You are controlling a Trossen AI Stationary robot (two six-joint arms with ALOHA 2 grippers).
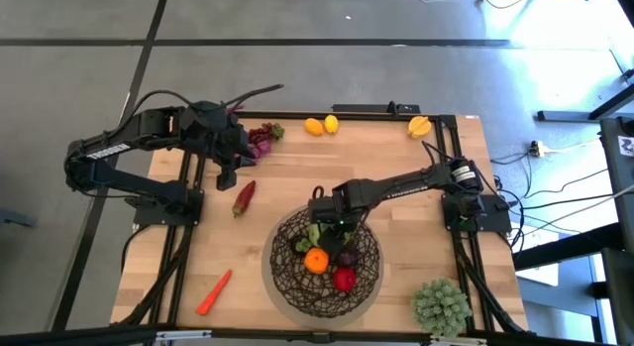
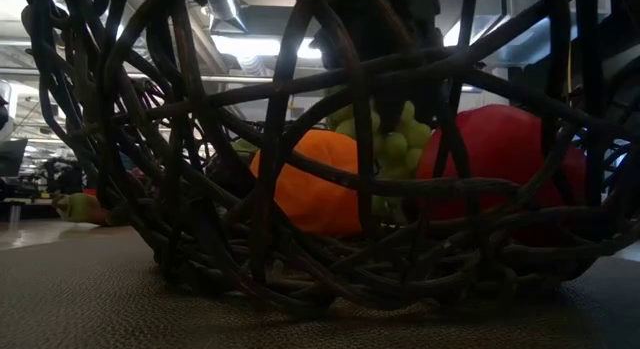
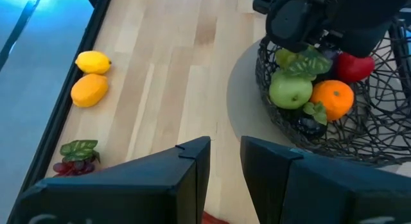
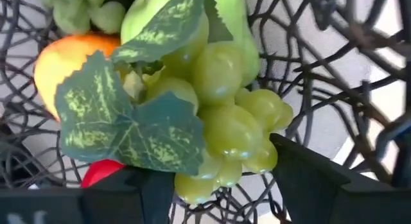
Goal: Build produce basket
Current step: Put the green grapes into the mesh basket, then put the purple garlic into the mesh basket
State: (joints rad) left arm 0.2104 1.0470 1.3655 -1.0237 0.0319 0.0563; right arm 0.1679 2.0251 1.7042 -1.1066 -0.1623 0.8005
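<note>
The dark woven-wire basket [image 1: 287,287] stands at the table's near middle, holding an orange [image 1: 316,260], a red apple [image 1: 344,279] and a green fruit [image 3: 289,90]. My right gripper [image 1: 332,225] reaches down into it with a green grape bunch [image 4: 225,121] between its fingers. At the far left, my left gripper [image 3: 225,172] hangs above the table, slightly open and holding nothing. On the table lie a red pepper [image 1: 244,197], a carrot [image 1: 213,291], purple grapes [image 1: 263,138], two lemons [image 1: 320,126] and a yellow fruit [image 1: 420,126]. My right gripper has the lower grapes of the green bunch [image 4: 260,156] pinched between its two fingers, coming from above and pointing down. A leaf [image 4: 128,131] covers the contact at the other finger. The bunch is down inside the basket, between the orange [image 2: 310,189] and the apple [image 2: 500,159].
A pale green spiky plant [image 1: 441,306] stands at the near right corner. The basket [image 3: 385,140] sits on a round grey mat [image 3: 241,102]. Bare wood lies between the basket and the far edge.
</note>
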